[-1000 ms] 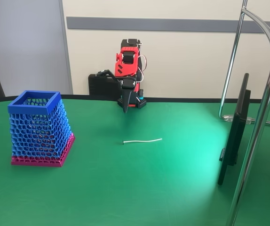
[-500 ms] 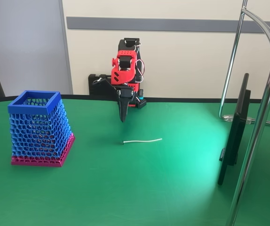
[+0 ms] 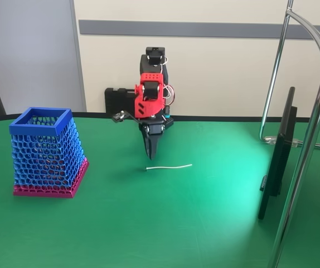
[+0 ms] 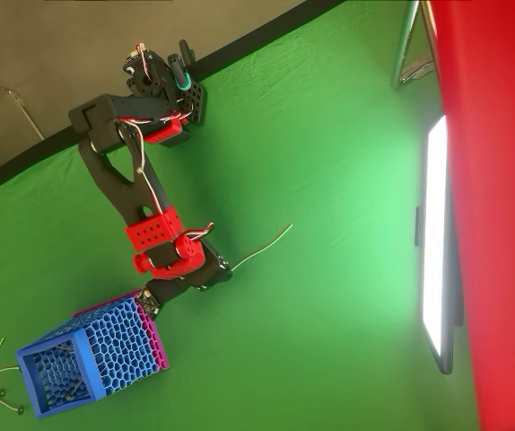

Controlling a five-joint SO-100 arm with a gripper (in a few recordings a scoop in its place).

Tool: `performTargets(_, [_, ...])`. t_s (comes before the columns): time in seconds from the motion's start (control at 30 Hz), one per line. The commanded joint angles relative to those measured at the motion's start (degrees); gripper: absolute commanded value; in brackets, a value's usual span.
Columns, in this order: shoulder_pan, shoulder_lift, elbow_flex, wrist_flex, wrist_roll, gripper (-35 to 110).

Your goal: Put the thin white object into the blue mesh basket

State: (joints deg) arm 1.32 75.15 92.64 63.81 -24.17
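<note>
The blue mesh basket stood at the left of the green table in the fixed view. Farther right, the thin white object lay flat mid-table. Just behind it the red-and-black arm's gripper pointed down, fingers partly open, holding nothing.

in the fixed view my gripper hangs just above the left end of the thin white object, which lies mid-table. the blue mesh basket stands well apart, toward the left edge; a screen stands right.
</note>
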Motion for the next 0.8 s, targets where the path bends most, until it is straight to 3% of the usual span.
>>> performTargets(0.0, [-0.18, -2.2, -4.39, 0.09, 0.09, 17])
performTargets(0.77, [0.18, -16.17, -17.23, 5.71, -1.67, 15])
